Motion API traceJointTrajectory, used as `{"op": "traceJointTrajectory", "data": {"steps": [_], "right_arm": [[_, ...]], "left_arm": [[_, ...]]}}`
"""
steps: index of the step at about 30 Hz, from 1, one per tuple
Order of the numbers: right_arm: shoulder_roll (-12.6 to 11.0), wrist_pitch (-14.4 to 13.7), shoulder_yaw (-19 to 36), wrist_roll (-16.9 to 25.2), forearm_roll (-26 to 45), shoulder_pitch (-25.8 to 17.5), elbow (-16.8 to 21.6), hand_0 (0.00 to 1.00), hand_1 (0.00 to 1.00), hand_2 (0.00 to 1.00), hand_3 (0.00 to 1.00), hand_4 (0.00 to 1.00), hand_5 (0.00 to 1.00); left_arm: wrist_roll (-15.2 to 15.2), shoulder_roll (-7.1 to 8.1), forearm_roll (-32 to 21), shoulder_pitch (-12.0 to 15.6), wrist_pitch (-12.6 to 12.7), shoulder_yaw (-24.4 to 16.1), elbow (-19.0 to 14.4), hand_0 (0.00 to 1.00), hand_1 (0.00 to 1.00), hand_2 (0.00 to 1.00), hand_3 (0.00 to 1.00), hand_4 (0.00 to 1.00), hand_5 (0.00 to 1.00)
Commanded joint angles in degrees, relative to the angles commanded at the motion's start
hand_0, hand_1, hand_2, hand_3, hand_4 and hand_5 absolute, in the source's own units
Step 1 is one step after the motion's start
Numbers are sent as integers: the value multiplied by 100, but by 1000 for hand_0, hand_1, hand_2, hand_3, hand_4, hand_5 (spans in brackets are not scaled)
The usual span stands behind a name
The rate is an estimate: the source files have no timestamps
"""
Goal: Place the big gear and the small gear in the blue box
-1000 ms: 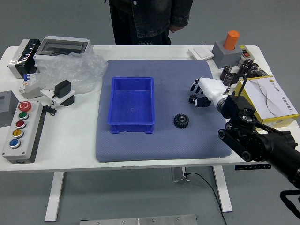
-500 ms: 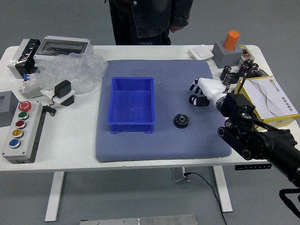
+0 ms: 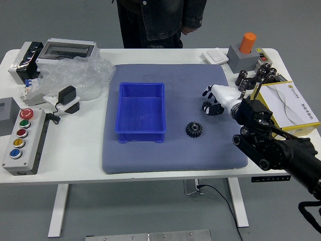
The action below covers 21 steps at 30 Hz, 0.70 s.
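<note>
The big gear [image 3: 194,129] lay flat on the grey-blue mat [image 3: 150,158], right of the picture's centre. What looked like the small gear [image 3: 206,106] was just above and to the right of it, partly covered by the robot's right hand [image 3: 224,95]. Whether that hand was clenched, loose or gripping the small gear, I could not tell.

Both gears looked stiff and fairly light, unlikely to crush or bend. Their toothed rims probably offered good purchase, though a low, flat piece could have slid on the mat if pushed from one side. The best hold seemed to be across opposite sides of the rim, with an even squeeze and a straight lift.

I counted two gears, both outside the one blue box [image 3: 142,108] left of centre. At the left edge stood one button panel [image 3: 34,150] with five buttons; at the upper right, one orange cylinder [image 3: 248,43]. One person [image 3: 165,22] stood at the top, one bare hand [image 3: 187,30] hanging beside the body, touching neither gear.
</note>
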Motion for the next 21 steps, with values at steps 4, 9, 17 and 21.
{"op": "traceJointTrajectory", "data": {"steps": [4, 9, 17, 21], "right_arm": [[-4, 39, -1, -17, 16, 7, 12, 643, 600, 742, 787, 722, 264], [1, 29, -22, -31, 9, 2, 0, 649, 605, 741, 790, 711, 250], [39, -114, -153, 3, -52, -6, -165, 649, 604, 732, 779, 687, 235], [63, -206, -210, 69, -79, -1, -282, 660, 583, 700, 715, 646, 229]], "left_arm": [[2, 0, 2, 1, 0, 3, 0, 730, 681, 695, 698, 419, 3], [3, 1, 1, 0, 1, 14, 0, 730, 681, 696, 700, 423, 2], [4, -2, -6, 3, 1, 35, 0, 730, 680, 696, 700, 424, 3], [4, -5, -7, 3, 2, 37, 0, 730, 680, 694, 700, 425, 3]]}}
